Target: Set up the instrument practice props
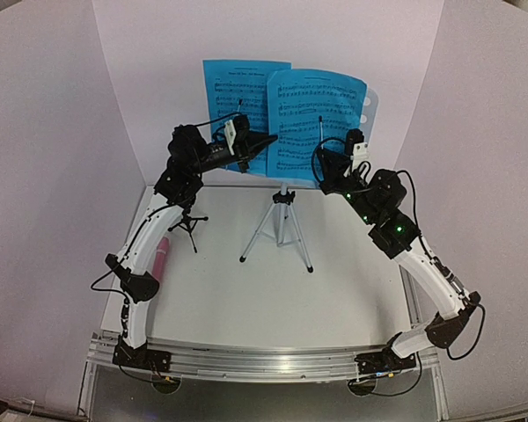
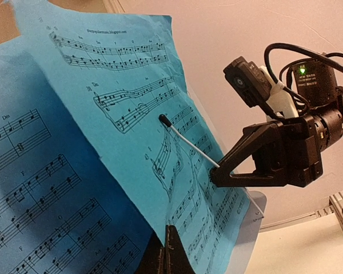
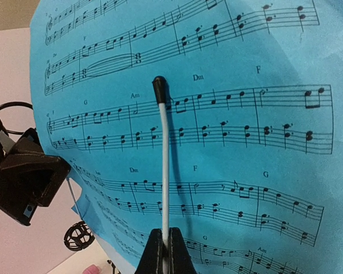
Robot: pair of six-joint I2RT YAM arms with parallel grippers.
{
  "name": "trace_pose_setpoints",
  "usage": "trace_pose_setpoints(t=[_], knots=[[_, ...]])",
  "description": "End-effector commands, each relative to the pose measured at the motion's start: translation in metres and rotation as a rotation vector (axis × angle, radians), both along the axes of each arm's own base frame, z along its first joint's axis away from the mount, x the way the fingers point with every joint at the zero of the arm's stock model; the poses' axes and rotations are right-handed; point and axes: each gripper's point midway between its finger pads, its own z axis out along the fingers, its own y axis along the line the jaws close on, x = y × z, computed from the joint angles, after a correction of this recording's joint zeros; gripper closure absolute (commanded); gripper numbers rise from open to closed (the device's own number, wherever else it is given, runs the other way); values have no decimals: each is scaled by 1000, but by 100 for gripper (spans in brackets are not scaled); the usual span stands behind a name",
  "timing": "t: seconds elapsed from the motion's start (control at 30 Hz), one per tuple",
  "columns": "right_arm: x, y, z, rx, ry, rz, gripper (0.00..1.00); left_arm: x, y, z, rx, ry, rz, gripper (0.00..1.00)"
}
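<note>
Right gripper (image 3: 166, 242) clamped on retainer wire (image 3: 163, 154), frame centre, over blue sheet music (image 3: 234, 120). Left gripper (image 2: 171, 245) jaws together, bottom centre at its lower edge; can't tell if pinching anything.

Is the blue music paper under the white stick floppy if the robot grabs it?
Probably floppy: the edge of that page lifts off the other page and looks wavy. It seems thin and light, so it might slip down unless the white stick in the right fingers pins it.
</note>
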Motion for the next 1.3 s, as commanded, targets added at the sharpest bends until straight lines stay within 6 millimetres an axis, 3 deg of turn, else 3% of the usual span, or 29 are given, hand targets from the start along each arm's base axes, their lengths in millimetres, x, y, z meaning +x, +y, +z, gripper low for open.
trace_pose_setpoints(t=[0.0,0.7,1.27], knots=[[-25,-8,48,93,-127,50,100,-15,7,29,-77,-73,-38,100],[-26,-4,47,90,-127,66,100,-27,-1,17,-9,-160,-81,100],[-28,-4,48,86,-131,73,100,-19,-4,17,-11,-324,-16,100]])
